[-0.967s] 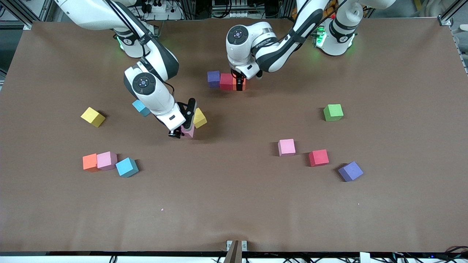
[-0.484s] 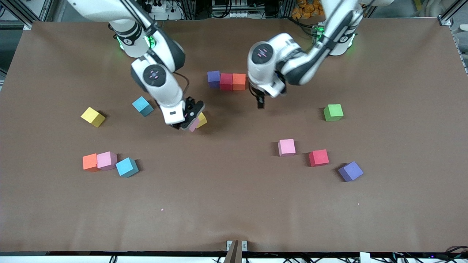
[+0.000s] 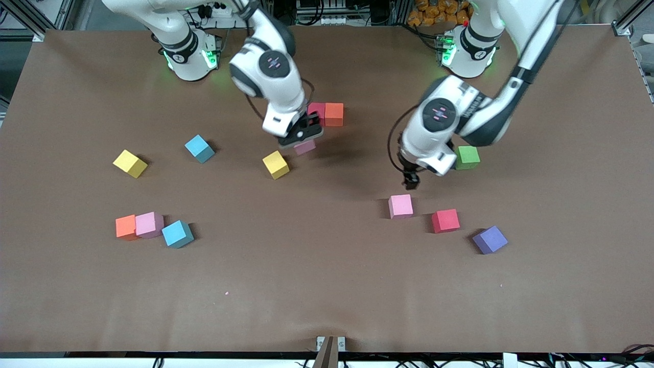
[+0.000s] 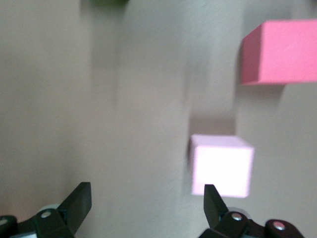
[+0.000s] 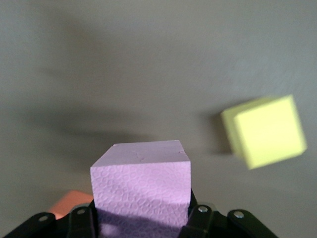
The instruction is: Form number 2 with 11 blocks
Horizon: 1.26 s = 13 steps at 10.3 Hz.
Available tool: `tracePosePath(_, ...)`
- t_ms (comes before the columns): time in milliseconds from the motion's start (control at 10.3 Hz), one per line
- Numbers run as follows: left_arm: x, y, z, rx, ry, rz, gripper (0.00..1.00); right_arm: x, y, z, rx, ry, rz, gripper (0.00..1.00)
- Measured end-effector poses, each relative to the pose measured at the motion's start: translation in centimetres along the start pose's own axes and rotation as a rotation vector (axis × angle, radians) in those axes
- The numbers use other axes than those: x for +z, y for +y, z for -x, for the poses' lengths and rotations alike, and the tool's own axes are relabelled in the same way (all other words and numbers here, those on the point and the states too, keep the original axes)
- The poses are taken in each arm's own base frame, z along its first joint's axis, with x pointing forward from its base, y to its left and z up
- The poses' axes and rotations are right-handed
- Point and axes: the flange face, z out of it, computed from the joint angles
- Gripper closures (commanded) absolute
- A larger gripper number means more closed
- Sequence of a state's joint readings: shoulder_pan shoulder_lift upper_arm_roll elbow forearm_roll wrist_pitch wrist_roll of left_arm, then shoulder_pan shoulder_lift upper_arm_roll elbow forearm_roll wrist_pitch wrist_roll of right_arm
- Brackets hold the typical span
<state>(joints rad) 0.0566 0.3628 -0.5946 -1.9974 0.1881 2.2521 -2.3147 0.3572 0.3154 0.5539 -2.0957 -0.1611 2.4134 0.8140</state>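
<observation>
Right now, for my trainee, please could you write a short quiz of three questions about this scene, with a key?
1. True or false: the right claw is shut on a pink block.
2. Which block lies nearest under the open left claw: A the green block, B another pink block, C the purple block?
3. Fill in: the orange block touches a ___ block in the row.

Key: 1 true; 2 B; 3 red.
</observation>
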Motion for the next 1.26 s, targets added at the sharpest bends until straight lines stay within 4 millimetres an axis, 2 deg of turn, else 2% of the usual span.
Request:
tracePosePath(193, 0.4, 3.0, -1.0, -0.006, -0.037, -0.007, 0.00, 0.3, -4.9, 1.9, 0.168, -0.012, -0.034, 0.88)
tracePosePath(290, 1.0, 4.5, -0.9, -0.010, -0.051, -0.011, 0.00, 1.0, -6.7, 2.3, 0.217, -0.029, -0.048, 0.88)
tracePosePath(387, 2.3, 5.7, -0.7, 0.002, -0.049, -0.011, 0.00, 1.9, -7.6, 1.9, 0.249, -0.043, -0.055, 0.88)
tracePosePath(677, 7.0, 6.6, 0.6, 0.035, -0.039, -0.043, 0.00, 4.4, -6.7, -0.5, 0.297, -0.055, -0.061, 0.89)
tracePosePath(967, 7.7, 6.7, 0.8, 0.026, -0.044, -0.049, 0.00, 7.6, -8.2, 1.3, 0.325, -0.070, -0.046, 0.89)
tracePosePath(1161, 7.9, 6.7, 0.7, 0.020, -0.044, -0.052, 0.00, 8.3, -9.0, 2.2, 0.333, -0.061, -0.024, 0.89)
tracePosePath(1258, 8.1, 6.8, 0.7, 0.018, -0.043, -0.054, 0.00, 8.3, -8.7, 2.0, 0.339, -0.059, -0.014, 0.89)
